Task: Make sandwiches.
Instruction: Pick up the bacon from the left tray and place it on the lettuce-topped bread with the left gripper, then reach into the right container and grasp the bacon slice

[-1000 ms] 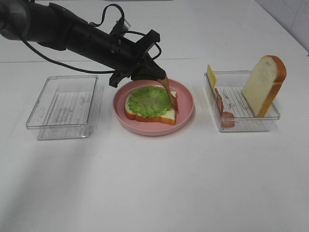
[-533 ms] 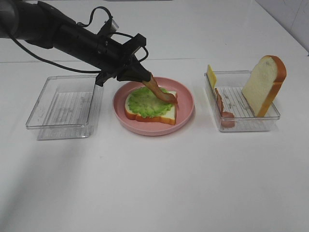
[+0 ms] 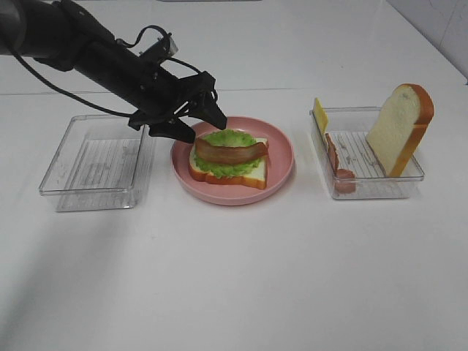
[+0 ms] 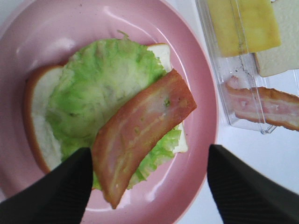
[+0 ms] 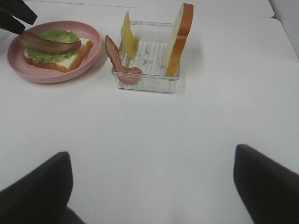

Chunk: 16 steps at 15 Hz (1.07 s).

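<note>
Dark right gripper (image 5: 149,191): only my two fingertips show at the wrist view's edge, spread wide over the bare white table (image 5: 149,140); the high camera does not catch it.
Hidden bread: the bottom bread slice (image 3: 252,174) is mostly covered by lettuce (image 3: 234,137); only its crust and a white corner show.
Black left gripper (image 3: 205,129): my fingers stand spread, gripping nothing, over the left rim of the pink plate (image 3: 281,150).
Change: half a second ago the bacon strip (image 3: 228,152) hung slanted from my left fingers, its tip on the lettuce; now it lies flat across the lettuce, free of them.
Plate: holds the open sandwich, with bread, lettuce, then bacon on top.
Clear right tray (image 3: 365,189): a second bread slice (image 3: 398,128) leans upright at its right side, a second bacon strip (image 3: 335,157) lies along its left wall, and cheese (image 3: 319,113) stands at the far left corner.
Clear left tray (image 3: 95,157): just left of the plate, beside my left arm.
</note>
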{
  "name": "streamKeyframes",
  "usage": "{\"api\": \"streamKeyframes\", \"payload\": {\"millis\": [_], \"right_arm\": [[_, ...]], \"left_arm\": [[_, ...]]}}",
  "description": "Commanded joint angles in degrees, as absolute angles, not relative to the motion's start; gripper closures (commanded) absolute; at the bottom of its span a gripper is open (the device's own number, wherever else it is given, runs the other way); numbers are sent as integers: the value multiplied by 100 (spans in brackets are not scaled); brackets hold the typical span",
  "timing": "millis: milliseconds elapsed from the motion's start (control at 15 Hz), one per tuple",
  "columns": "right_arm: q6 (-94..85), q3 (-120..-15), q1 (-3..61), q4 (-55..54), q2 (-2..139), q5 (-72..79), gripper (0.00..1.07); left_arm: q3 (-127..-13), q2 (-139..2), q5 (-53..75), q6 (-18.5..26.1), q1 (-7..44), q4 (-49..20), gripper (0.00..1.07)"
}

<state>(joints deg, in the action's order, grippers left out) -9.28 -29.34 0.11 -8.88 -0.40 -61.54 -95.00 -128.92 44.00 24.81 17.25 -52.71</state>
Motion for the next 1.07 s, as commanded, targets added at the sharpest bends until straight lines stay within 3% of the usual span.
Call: {"api": "streamKeyframes", "payload": {"millis": [67, 133, 200, 267, 333, 467, 867, 1067], "right_arm": [[-963, -2905, 0, -894, -109, -6113, 20], [-963, -2905, 0, -894, -109, -6113, 20], [-963, -2905, 0, -894, -109, -6113, 20], [-963, -2905, 0, -894, -109, -6113, 20], [-963, -2905, 0, -894, -109, -6113, 20], [-963, -2905, 0, -894, -109, -6113, 20], [-963, -2905, 0, -894, -109, -6113, 20], [-963, -2905, 0, -894, -109, -6113, 20]], "left_arm": [[-9540, -12462, 4200, 2309, 1730, -4607, 34], [-9540, -12284, 4160, 2063, 1730, -4217, 34], [-9540, -11866, 4200, 1346, 1730, -3300, 34], [-9540, -11866, 4200, 1346, 1730, -3300, 34], [-9540, -11453, 4463, 773, 1730, -2550, 34], [-9540, -10938, 4956, 355, 1730, -2005, 34], [-9528, -9551, 6480, 63, 1730, -1094, 34], [-9523, -8801, 7185, -424, 1736, -430, 34]]}}
